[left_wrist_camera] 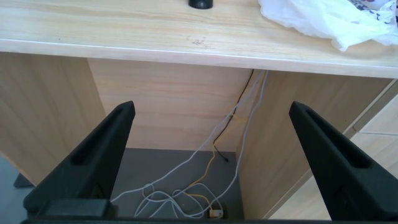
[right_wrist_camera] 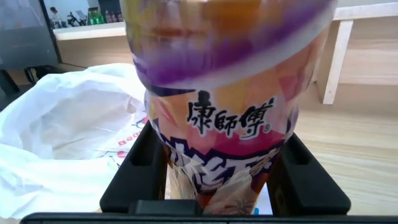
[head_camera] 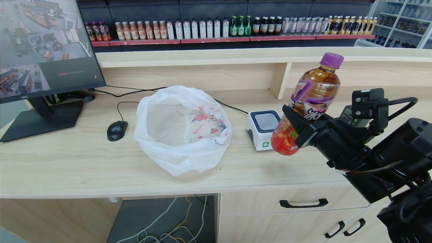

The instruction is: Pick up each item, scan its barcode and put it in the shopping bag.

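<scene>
right hand [head_camera: 293,124] is clamped on the lower half of the bottle [head_camera: 315,89], its black fingers [right_wrist_camera: 144,163] pressed to either side of the label. the bottle hangs in the air above the table [head_camera: 67,165], tilted, with its purple cap [head_camera: 331,60] uppermost and its base just to the right of the white scanner [head_camera: 264,130]. the shopping bag [head_camera: 175,158] sits open on the table on the scanner's other side, close to it. a mouse [head_camera: 117,130] and a monitor [head_camera: 44,47] are farther to the left. left hand [left_wrist_camera: 211,109] is spread wide with nothing between its fingers [left_wrist_camera: 99,155], low before the table's front edge, facing loose cables [left_wrist_camera: 205,155] under the table.
</scene>
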